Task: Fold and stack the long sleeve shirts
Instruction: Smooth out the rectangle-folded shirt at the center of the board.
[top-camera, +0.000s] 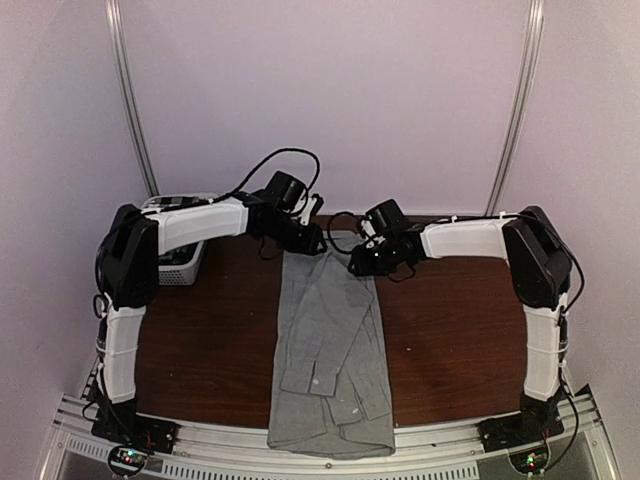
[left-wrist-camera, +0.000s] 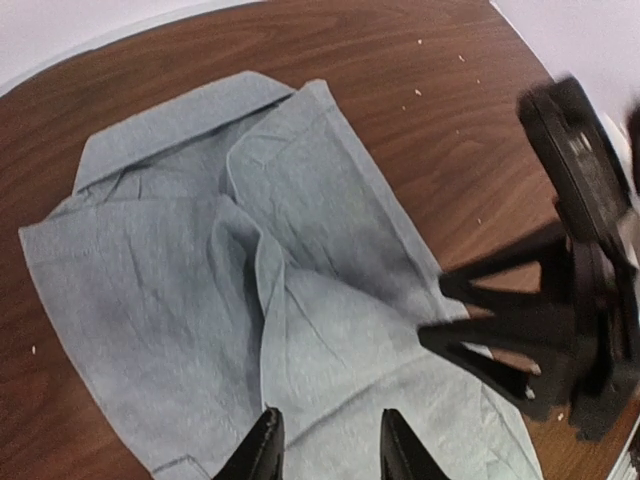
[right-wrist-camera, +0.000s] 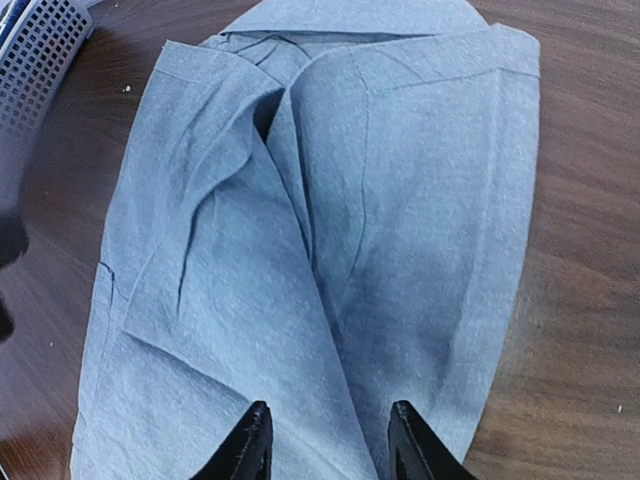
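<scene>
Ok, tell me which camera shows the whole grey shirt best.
Top external: the grey shirt lies full length there, folded narrow, its near end over the table edge. The left wrist view shows only its collar end; the right wrist view only a close stretch of folded cloth.

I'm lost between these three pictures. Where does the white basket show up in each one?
Top external: the basket is at the far left, partly hidden behind the left arm.
Left wrist: not in it.
Right wrist: the basket is in the top left corner, cut off by the picture's edge.
Shared landmark: the grey shirt shows in all three views, and the basket lies off to the side of its collar end.
</scene>
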